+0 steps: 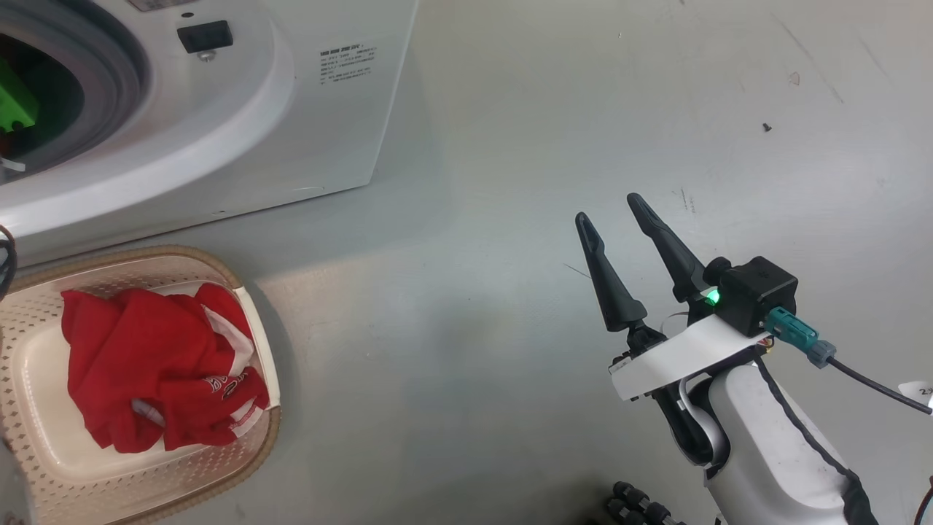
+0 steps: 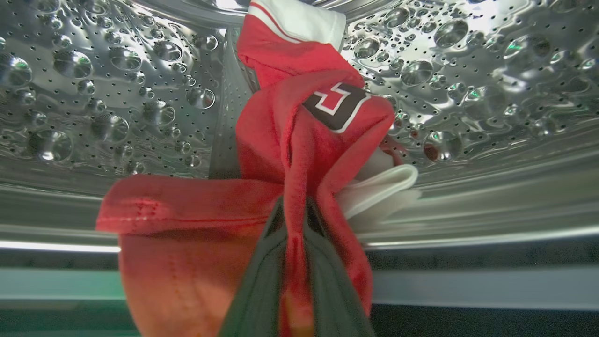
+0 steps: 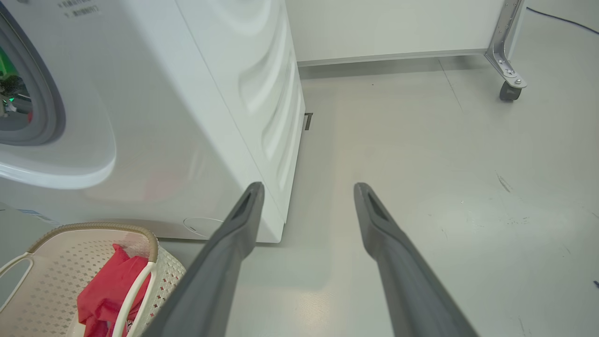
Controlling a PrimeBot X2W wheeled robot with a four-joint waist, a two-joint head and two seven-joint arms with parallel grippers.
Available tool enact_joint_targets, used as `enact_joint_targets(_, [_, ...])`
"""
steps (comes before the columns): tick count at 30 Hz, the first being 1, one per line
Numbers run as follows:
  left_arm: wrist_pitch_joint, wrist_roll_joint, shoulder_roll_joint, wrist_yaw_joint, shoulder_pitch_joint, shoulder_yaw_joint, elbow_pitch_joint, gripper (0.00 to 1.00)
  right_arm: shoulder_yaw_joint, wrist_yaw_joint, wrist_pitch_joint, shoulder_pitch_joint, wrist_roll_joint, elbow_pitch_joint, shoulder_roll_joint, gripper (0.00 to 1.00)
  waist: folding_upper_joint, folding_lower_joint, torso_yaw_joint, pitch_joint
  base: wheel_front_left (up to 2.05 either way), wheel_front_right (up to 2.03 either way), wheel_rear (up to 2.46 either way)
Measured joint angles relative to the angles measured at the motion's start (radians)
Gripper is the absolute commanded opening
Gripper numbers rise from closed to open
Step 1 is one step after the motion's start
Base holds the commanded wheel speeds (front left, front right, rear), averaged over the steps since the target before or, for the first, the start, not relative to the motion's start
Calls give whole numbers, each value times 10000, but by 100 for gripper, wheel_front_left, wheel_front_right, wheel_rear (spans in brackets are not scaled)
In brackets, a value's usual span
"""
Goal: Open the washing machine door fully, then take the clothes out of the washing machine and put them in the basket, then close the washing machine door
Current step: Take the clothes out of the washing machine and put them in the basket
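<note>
Halfway: had one red garment in basket, pinched second garment inside drum with left gripper, held right gripper spread over floor; had yet to close door.

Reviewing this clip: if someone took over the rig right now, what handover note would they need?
Left gripper: fingers shut on a red garment inside the steel drum.
Right gripper: open, holding nothing, above the floor beside the washing machine.
Basket: on the floor in front of the machine, with a heap of red clothes in it.
Done: machine open, some clothes in the basket.
Left: pull the held garment out, drop it in the basket, check the drum for more, close the door.
</note>
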Motion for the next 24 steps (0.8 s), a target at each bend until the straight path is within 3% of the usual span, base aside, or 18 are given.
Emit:
enact_joint_targets(9, [48, 35, 86, -4, -137, -238, 94, 0, -73, 0, 0, -10, 0, 2, -8, 100, 0, 0, 48, 12, 0, 0, 0])
enact_joint_targets(24, [-1708, 349, -52, -42, -50, -683, 311, 0, -301, 0, 0, -40, -90, 48, -44, 100, 0, 0, 351, -370, 0, 0, 0])
